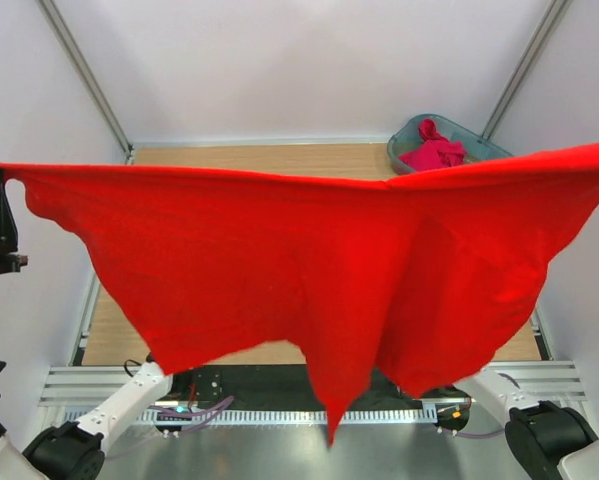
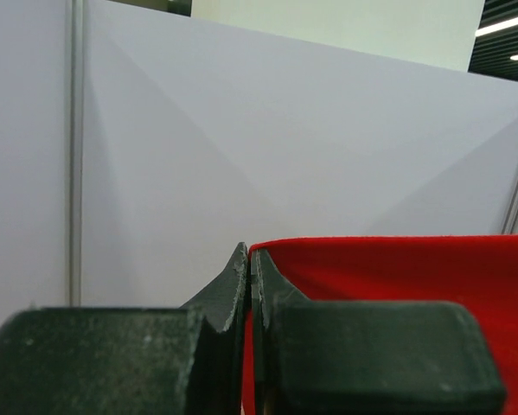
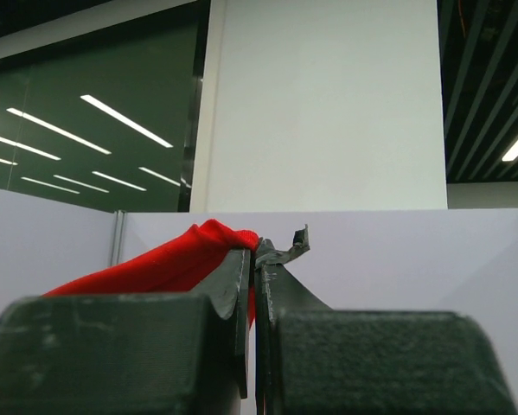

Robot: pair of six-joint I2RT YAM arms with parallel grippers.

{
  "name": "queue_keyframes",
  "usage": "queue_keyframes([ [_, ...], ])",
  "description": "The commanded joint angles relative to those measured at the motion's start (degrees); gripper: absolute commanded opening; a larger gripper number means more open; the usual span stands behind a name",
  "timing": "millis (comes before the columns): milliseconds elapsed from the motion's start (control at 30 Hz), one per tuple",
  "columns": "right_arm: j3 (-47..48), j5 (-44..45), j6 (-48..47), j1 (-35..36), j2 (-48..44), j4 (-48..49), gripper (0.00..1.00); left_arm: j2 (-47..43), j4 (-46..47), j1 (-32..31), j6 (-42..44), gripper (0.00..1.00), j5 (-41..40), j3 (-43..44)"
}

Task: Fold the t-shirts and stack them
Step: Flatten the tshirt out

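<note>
A large bright red t-shirt (image 1: 279, 270) hangs spread wide above the table, stretched between both raised arms, its lower edges dangling in points toward the arm bases. At the far left my left gripper (image 2: 248, 255) is shut on one top corner of it, with red cloth (image 2: 414, 268) pinched between the jaws. My right gripper (image 3: 257, 251) is shut on the opposite top corner, the cloth (image 3: 155, 264) bunched over its left finger; it lies past the right edge of the top view. A darker crimson-pink t-shirt (image 1: 434, 150) lies crumpled at the back right.
The crimson tee sits in a translucent teal tub (image 1: 401, 138) at the back right corner of the wooden table (image 1: 229, 155). White walls enclose the back and sides. The hanging shirt hides most of the tabletop. A torn strip of tape (image 3: 295, 246) sticks up from my right fingertip.
</note>
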Motion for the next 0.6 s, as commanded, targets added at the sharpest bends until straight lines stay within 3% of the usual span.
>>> queue_keyframes([
  [0,-2.78,3.42,-0.72,-0.26,4.07,3.64,0.01,3.58,2.03,0.53,1.04,0.0,-5.02,-1.46],
  [133,-15.39,3.42,-1.78,-0.35,4.08,6.97,0.01,2.97,7.82,0.53,2.71,0.0,-9.76,-12.86],
  [400,-44.96,4.12,-2.48,-0.35,5.47,19.81,0.01,4.8,20.99,0.71,3.4,0.0,-22.15,-47.83],
  [467,-51.2,3.43,-3.71,-0.26,8.02,22.61,0.01,9.36,23.47,1.58,4.46,0.0,-22.16,-52.08],
  [500,-57.92,3.68,-4.24,-0.35,16.12,28.98,0.01,20.0,28.01,6.98,1.94,0.0,-19.99,-56.62],
  [567,-59.13,4.3,-4.85,-0.35,22.57,31.59,0.01,25.53,33.9,9.83,2.0,0.0,-17.25,-57.89],
])
